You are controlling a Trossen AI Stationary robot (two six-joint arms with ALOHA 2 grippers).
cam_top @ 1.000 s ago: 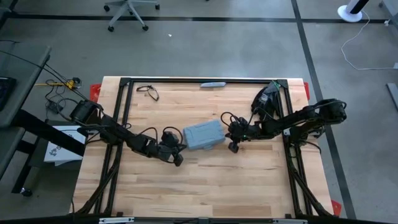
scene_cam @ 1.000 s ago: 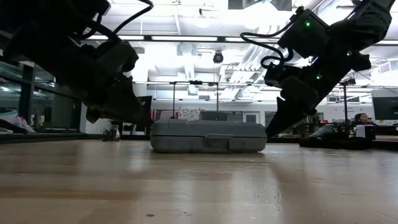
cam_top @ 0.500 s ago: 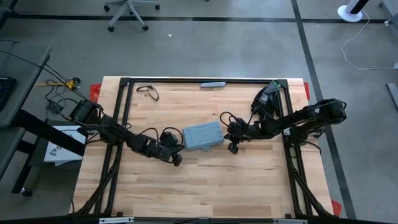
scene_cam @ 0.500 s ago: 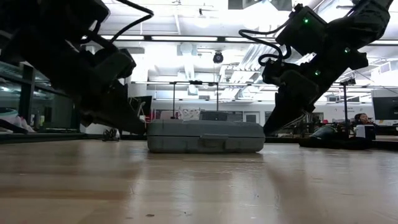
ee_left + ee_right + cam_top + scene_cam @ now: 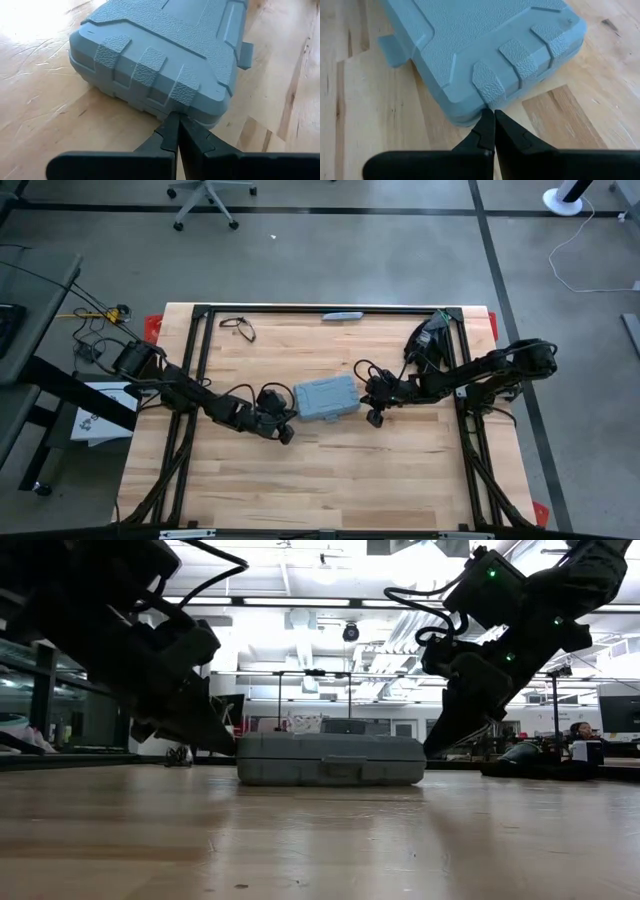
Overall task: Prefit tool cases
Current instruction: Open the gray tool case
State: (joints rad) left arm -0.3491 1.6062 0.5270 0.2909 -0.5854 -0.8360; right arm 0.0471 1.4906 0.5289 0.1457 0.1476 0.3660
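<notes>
Wooden table (image 5: pixel 330 480) of pale planks, framed by a black rail, grey floor around it; low view shows a lit ceiling and room behind.

Left gripper (image 5: pixel 286 436): down at table height, just beside the tool case's left end. Jaws clenched together with nothing between them; in the left wrist view the closed fingertips (image 5: pixel 174 131) meet in a point right at the case's lower edge, near the seam. Whether the tip actually touches the plastic is hard to judge from this angle; it looks to be in contact or very nearly so.

Tool case (image 5: pixel 326 398): grey-blue, flat, closed, lying on the table near its centre, between the two grippers, slightly skewed to the table edges. Textured lid with three raised ribbed pads along each short end. A small tab sticks out from one long side, seen in both wrist views. Low view shows it sitting flat on the wood (image 5: pixel 330 759).

Right gripper (image 5: pixel 375 416): at the case's right end, also low to the table. Jaws pressed shut on nothing; right wrist view has the closed fingertips (image 5: pixel 490 125) pointed at the end wall just under a ribbed pad, at the rim.

Beyond the left gripper, at the table's far edge: a pair of glasses (image 5: pixel 238 327); further right along the same edge, a slim grey object (image 5: pixel 342 315)
</notes>
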